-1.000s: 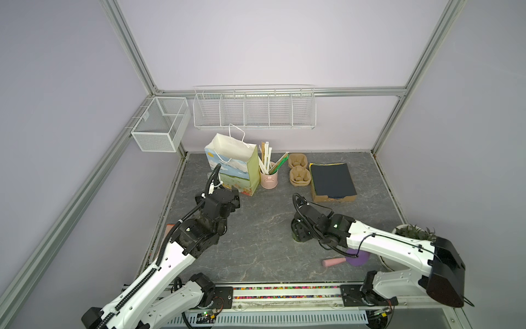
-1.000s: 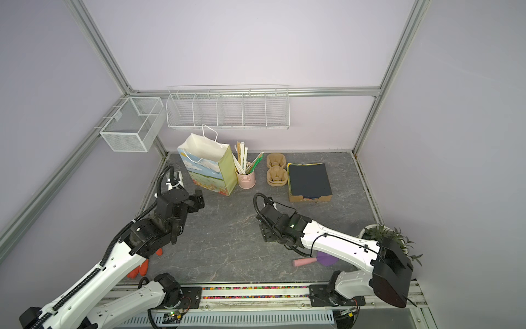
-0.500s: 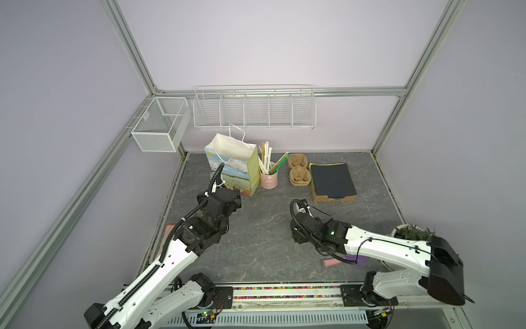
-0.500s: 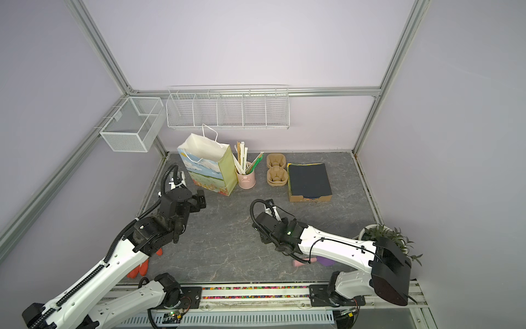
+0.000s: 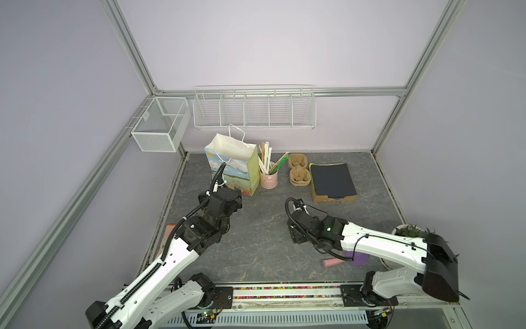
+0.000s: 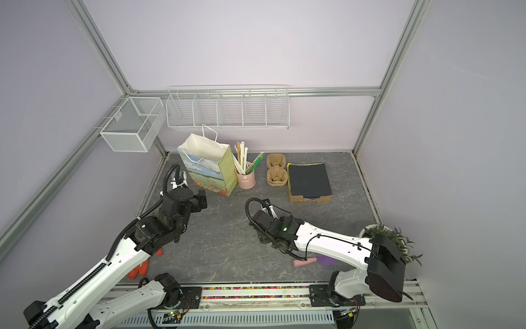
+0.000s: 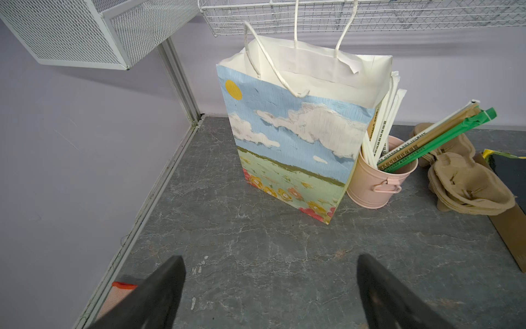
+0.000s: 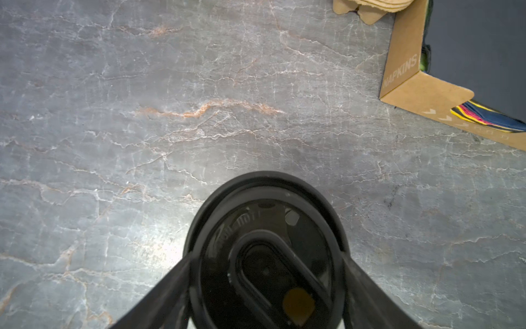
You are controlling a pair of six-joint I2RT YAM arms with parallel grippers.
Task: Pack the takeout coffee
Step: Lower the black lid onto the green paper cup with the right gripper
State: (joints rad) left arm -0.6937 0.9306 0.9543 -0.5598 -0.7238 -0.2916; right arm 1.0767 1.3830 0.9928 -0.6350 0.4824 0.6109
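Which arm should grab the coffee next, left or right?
Right. The right gripper straddles the takeout coffee, with one finger on each side of its black lid. The left gripper is open and empty, facing the paper bag.

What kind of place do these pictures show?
Probably a mock café takeout station, set up for robot practice. A paper carry bag stands beside a pink bucket of wrapped straws, with pulp cup carriers and a box marked NAPKINS nearby.
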